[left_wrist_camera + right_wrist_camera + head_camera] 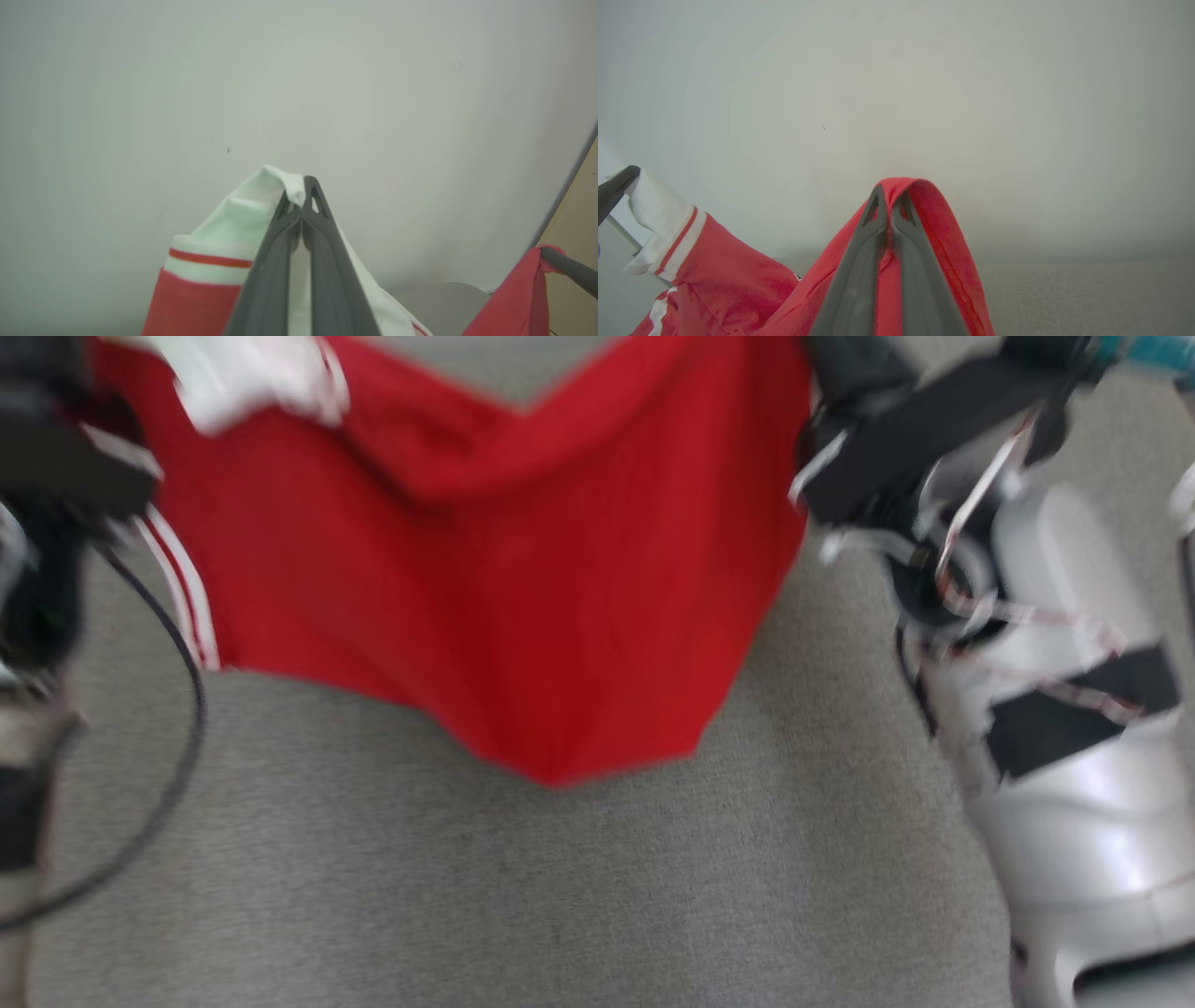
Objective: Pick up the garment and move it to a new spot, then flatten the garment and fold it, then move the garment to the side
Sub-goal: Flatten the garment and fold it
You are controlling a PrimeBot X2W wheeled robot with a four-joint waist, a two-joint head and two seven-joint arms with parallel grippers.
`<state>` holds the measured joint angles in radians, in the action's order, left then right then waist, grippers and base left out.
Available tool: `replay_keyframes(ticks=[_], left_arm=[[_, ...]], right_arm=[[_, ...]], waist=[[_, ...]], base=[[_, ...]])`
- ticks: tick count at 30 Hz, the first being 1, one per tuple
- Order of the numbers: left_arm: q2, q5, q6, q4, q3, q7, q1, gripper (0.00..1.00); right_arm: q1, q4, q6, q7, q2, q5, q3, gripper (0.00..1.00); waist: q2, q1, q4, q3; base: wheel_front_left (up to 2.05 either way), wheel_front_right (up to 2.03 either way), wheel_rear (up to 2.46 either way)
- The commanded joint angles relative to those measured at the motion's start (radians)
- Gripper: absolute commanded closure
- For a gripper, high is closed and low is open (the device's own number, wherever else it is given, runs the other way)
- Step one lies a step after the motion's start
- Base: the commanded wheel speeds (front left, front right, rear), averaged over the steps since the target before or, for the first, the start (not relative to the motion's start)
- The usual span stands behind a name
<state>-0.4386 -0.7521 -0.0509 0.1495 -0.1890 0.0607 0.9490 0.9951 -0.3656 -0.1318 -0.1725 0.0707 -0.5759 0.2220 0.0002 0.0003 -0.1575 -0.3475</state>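
The garment (523, 569) is red with white striped trim and hangs stretched between my two grippers above the grey surface, its lower edge sagging to a point. In the left wrist view my left gripper (299, 186) is shut on a white trimmed corner (238, 224) of the garment. My right gripper (889, 193) is shut on a red hem, which folds over its fingertips. Each wrist view shows the other gripper's dark finger holding its own corner, the right one (570, 270) and the left one (616, 191). The head view is blurred.
A grey felt-like surface (467, 896) lies below the hanging garment. A black cable (177, 756) loops at the left by my left arm. My pale right forearm (1074, 756) takes up the right side. A plain pale wall (299, 70) stands ahead.
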Motion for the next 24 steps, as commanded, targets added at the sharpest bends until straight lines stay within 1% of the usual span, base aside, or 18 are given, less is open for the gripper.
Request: replay_keyframes(ticks=[1, 3, 4, 7, 11, 16, 20, 22, 24], left_arm=[[-0.006, 0.015, 0.007, 0.005, 0.005, -0.008, 0.053, 1.00], [-0.006, 0.033, 0.017, 0.009, 0.015, -0.023, 0.130, 1.00], [-0.006, 0.033, 0.017, 0.009, 0.015, -0.023, 0.130, 1.00], [-0.018, 0.064, 0.026, 0.015, 0.027, -0.050, 0.241, 1.00], [-0.040, 0.118, 0.028, 0.027, 0.040, -0.110, 0.379, 1.00], [-0.036, 0.144, 0.033, 0.042, 0.077, -0.223, 0.524, 1.00], [-0.012, 0.130, -0.008, 0.041, 0.092, -0.292, 0.582, 1.00], [0.004, 0.106, -0.031, 0.050, 0.089, -0.306, 0.562, 1.00], [0.013, 0.093, -0.045, 0.063, 0.089, -0.313, 0.529, 1.00]], right_arm=[[0.047, -0.028, 0.002, 0.019, -0.004, 0.006, -0.014, 1.00], [0.118, -0.072, 0.002, 0.050, -0.007, 0.035, -0.025, 1.00], [0.118, -0.072, 0.002, 0.050, -0.007, 0.035, -0.025, 1.00], [0.209, -0.122, 0.002, 0.104, -0.009, 0.062, -0.052, 1.00], [0.323, -0.157, 0.002, 0.222, -0.017, 0.083, -0.125, 1.00], [0.429, -0.170, 0.002, 0.365, -0.020, 0.141, -0.193, 1.00], [0.459, -0.139, 0.002, 0.421, -0.020, 0.222, -0.229, 1.00], [0.447, -0.122, 0.002, 0.431, -0.021, 0.281, -0.240, 1.00], [0.422, -0.132, 0.002, 0.435, -0.021, 0.303, -0.251, 1.00]], waist=[[-0.0002, -0.0003, -0.071, -0.131], [-0.0002, -0.0003, -0.078, -0.159], [-0.0002, -0.0003, -0.078, -0.159], [-0.0002, -0.0003, -0.087, -0.194], [-0.0002, -0.0003, -0.104, -0.225], [-0.0002, -0.0003, -0.119, -0.259], [-0.0002, -0.0003, -0.117, -0.294], [-0.0002, -0.0003, -0.109, -0.314], [-0.0002, -0.0003, -0.101, -0.336]], base=[[0.00, 0.00, 0.00], [0.00, 0.00, 0.00], [0.00, 0.00, 0.00], [0.00, 0.00, 0.00], [0.00, 0.00, 0.00], [0.00, 0.00, 0.00], [0.00, 0.00, 0.00], [0.00, 0.00, 0.00], [0.00, 0.00, 0.00]])
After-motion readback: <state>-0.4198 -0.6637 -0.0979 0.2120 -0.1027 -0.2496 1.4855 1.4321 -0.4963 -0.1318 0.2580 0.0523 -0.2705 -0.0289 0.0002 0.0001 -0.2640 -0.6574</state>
